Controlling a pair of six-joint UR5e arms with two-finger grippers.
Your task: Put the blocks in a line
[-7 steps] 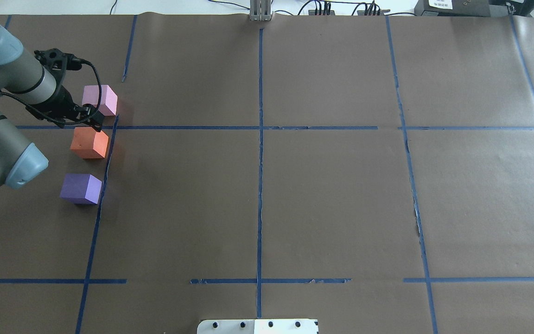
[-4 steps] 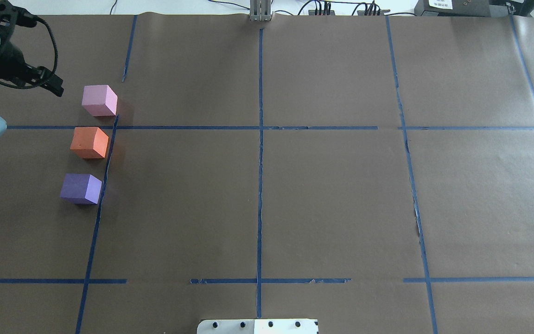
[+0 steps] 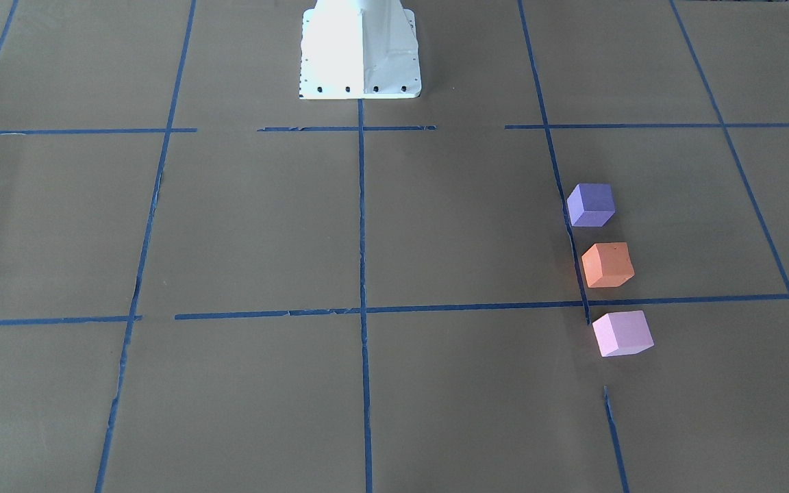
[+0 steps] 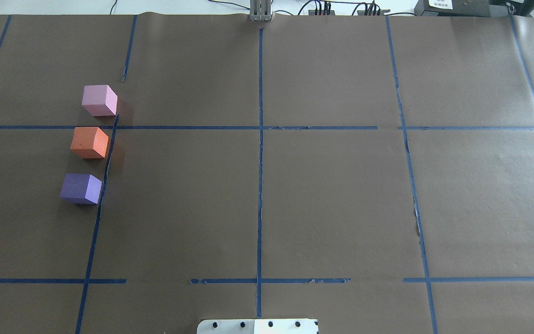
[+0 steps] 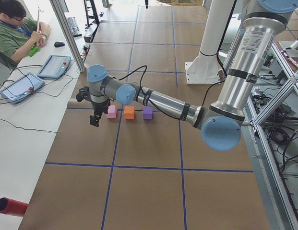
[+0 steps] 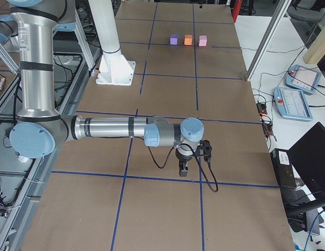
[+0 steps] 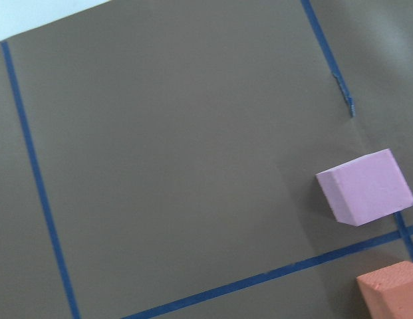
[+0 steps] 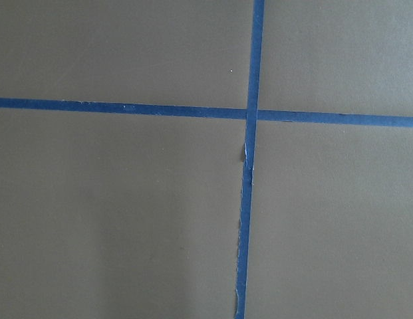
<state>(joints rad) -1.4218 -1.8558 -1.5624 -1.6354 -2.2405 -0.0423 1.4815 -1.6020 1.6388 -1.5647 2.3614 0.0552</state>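
Three blocks stand in a line on the brown paper along a blue tape line: the pink block (image 4: 99, 100) farthest from the robot, the orange block (image 4: 89, 142) in the middle, the purple block (image 4: 80, 188) nearest. They also show in the front-facing view: pink (image 3: 622, 333), orange (image 3: 607, 264), purple (image 3: 591, 204). The left wrist view shows the pink block (image 7: 366, 187) and a corner of the orange block (image 7: 391, 291). My left gripper (image 5: 94, 119) hangs above the table just outward of the pink block, touching nothing; it is open. My right gripper (image 6: 183, 168) hangs far from the blocks, state unclear.
The white robot base (image 3: 360, 51) stands at the table's middle near edge. Blue tape lines (image 4: 260, 185) divide the brown paper into squares. An operator (image 5: 14, 33) sits beyond the table's far side with tablets (image 5: 53, 66) beside them.
My left arm has pulled back from between the pink and orange blocks and left the overhead view on its left. The three blocks have not moved.
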